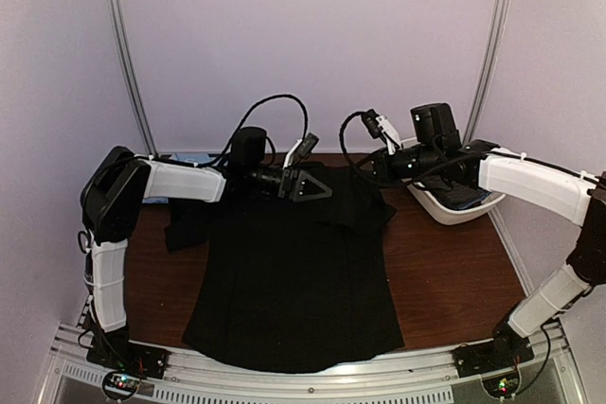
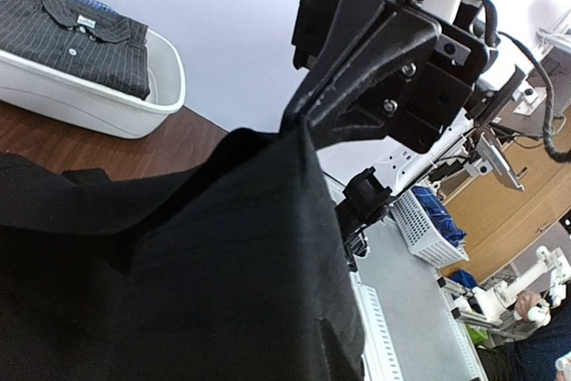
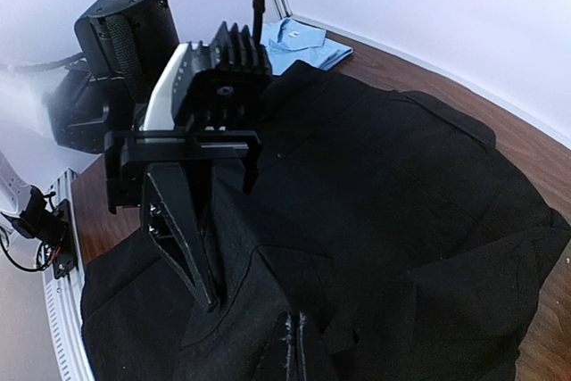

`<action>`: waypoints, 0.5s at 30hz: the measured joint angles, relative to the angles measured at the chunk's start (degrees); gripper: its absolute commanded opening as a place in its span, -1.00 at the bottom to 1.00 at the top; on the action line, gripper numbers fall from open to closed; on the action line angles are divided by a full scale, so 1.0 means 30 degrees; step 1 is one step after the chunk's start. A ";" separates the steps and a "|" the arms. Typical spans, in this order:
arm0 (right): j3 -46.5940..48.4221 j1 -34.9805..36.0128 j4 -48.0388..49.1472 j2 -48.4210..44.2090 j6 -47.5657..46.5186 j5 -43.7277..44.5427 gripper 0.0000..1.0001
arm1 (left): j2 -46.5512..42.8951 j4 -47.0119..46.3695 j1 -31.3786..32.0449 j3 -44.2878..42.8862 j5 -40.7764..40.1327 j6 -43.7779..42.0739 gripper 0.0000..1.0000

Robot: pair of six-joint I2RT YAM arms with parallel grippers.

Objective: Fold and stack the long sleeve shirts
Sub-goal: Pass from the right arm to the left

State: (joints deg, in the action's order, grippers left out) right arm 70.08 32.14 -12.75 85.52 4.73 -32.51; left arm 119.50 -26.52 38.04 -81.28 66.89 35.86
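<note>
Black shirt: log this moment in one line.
left gripper: shut on black shirt | right gripper: shut on it | white tub: striped shirt inside

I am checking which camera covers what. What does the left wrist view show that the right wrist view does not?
Only the left wrist view: the white tub holding a folded dark striped shirt. Only the right wrist view: the light blue shirt lying folded on the table. Both: the black shirt pinched by the left gripper.

No writing can be read anywhere; the neck label (image 2: 86,20) on the striped shirt (image 2: 53,28) is too blurred.
</note>
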 measured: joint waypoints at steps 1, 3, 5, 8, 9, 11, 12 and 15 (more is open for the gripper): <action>0.0000 -0.0007 -0.0044 0.0044 0.0007 0.0168 -1.00 | 0.0000 0.0000 0.0000 0.0022 -0.0022 0.0051 -0.94; 0.0000 -0.0007 -0.0168 0.0095 0.0015 0.0474 -1.00 | -0.0015 0.0015 0.0000 0.0022 -0.0124 0.0109 -1.00; 0.0000 -0.0007 -0.0240 0.0146 0.0015 0.0736 -1.00 | -0.0058 0.0044 0.0000 0.0029 -0.0306 0.0117 -1.00; -0.0095 -0.0007 -0.0240 0.0175 0.0051 0.1115 -1.00 | -0.0313 0.0510 0.0000 0.0044 -0.0940 0.0087 -1.00; -0.0138 -0.0007 -0.0248 0.0182 0.0058 0.1202 -0.92 | -0.0423 0.0619 0.0000 0.0036 -0.1115 0.0066 -1.00; -0.0277 -0.0007 -0.0240 0.0182 0.0138 0.1464 -0.77 | -0.0707 0.1231 0.0000 0.0036 -0.1661 -0.0073 -1.00; -0.0306 0.0000 -0.0240 0.0182 0.0233 0.1581 -0.72 | -0.0882 0.1581 0.0007 0.0036 -0.1982 -0.0153 -1.00; -0.0372 -0.0007 -0.0270 0.0182 0.0488 0.2339 -0.52 | -0.1428 0.2958 0.0015 -0.0015 -0.3111 -0.0576 -1.00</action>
State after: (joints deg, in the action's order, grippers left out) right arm 68.97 32.12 -13.56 86.06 6.20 -25.50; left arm 115.22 -17.65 38.09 -81.32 57.56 34.13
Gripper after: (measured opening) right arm 0.157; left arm 0.012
